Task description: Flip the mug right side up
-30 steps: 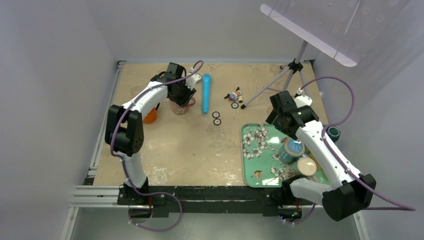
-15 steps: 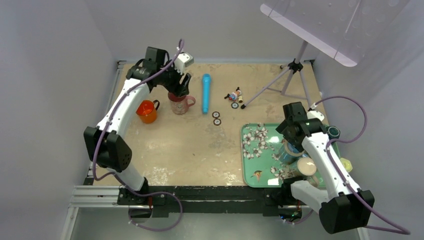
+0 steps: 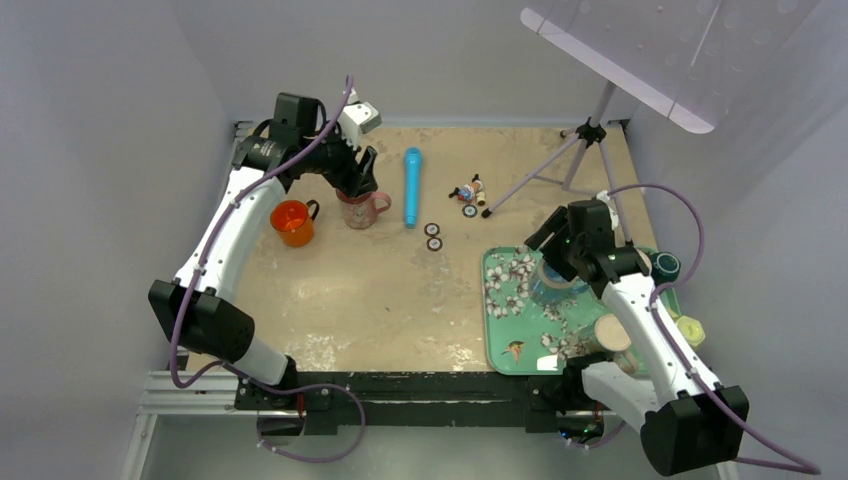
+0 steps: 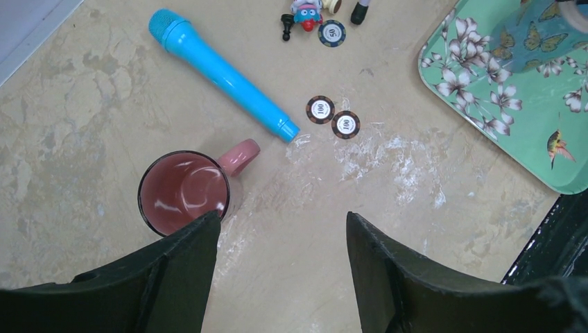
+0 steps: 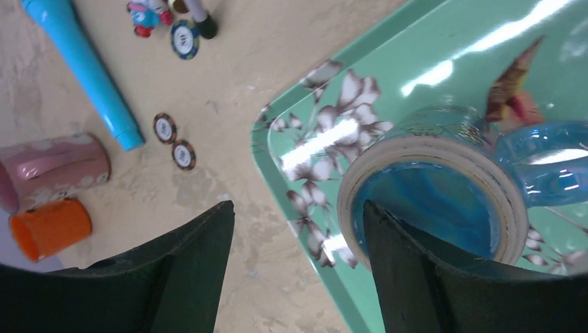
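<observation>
A pink mug [image 3: 358, 208] stands upright on the tan table, mouth up, handle to the right; the left wrist view shows its open mouth [image 4: 184, 193]. My left gripper [image 3: 358, 175] is open and empty well above it, the left finger [image 4: 177, 277] over the mug's rim. A blue mug [image 5: 433, 201] sits on the green floral tray [image 3: 497, 345], a thick cream ring facing up; I cannot tell whether this is rim or base. My right gripper [image 5: 297, 207] is open above the tray's left edge, its right finger [image 5: 416, 277] over that mug.
An orange cup [image 3: 291, 221] stands left of the pink mug. A blue toy microphone [image 3: 411, 186], two poker chips [image 3: 433, 236] and small toy figures [image 3: 468, 190] lie mid-table. A tripod [image 3: 560, 165] stands at the back right. A cream-topped cup [image 3: 612, 333] sits on the tray.
My left arm has lifted up and back off the pink mug, which now stands free and upright. My right gripper has swung back over the blue mug on the tray.
</observation>
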Tool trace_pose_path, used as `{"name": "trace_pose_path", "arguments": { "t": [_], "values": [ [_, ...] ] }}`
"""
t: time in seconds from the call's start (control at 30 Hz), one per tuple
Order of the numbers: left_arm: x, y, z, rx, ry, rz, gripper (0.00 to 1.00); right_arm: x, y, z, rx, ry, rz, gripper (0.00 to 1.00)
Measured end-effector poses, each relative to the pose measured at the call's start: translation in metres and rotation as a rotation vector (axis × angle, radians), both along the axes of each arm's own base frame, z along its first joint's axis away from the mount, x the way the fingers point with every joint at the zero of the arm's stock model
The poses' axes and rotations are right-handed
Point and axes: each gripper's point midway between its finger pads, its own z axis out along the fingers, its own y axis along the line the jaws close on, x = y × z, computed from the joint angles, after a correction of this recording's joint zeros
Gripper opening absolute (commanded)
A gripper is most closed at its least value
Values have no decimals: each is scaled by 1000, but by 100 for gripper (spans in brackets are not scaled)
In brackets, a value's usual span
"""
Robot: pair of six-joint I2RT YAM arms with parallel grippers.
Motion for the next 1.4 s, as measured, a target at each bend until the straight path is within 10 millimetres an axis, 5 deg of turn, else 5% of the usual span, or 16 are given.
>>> {"name": "trace_pose_path", "arguments": {
  "t": [0.27, 0.47, 0.53, 0.8, 0.9, 1.2, 1.4],
  "values": [
    [-1, 0, 0, 0, 4, -2, 71, 20, 38, 16, -3, 46, 177, 76],
    [-5, -2, -1, -7, 19, -14, 71, 37, 2, 87, -127, -63, 58, 92],
    [-6, -2, -2, -9, 25, -16, 71, 37, -11, 93, -130, -82, 6, 93],
    [-12, -3, 0, -22, 27, -30, 71, 13, -54, 2, -103, 174, -236, 82],
    [-17, -3, 4, -27, 19, -34, 71, 12, -55, -7, -86, 196, -282, 75],
    [-25, -1, 13, -34, -10, -34, 71, 17, -61, -44, -90, 291, -386, 74],
    [-26, 0, 10, -32, -3, -33, 71, 19, -59, -69, -80, 317, -387, 58]
  ]
}}
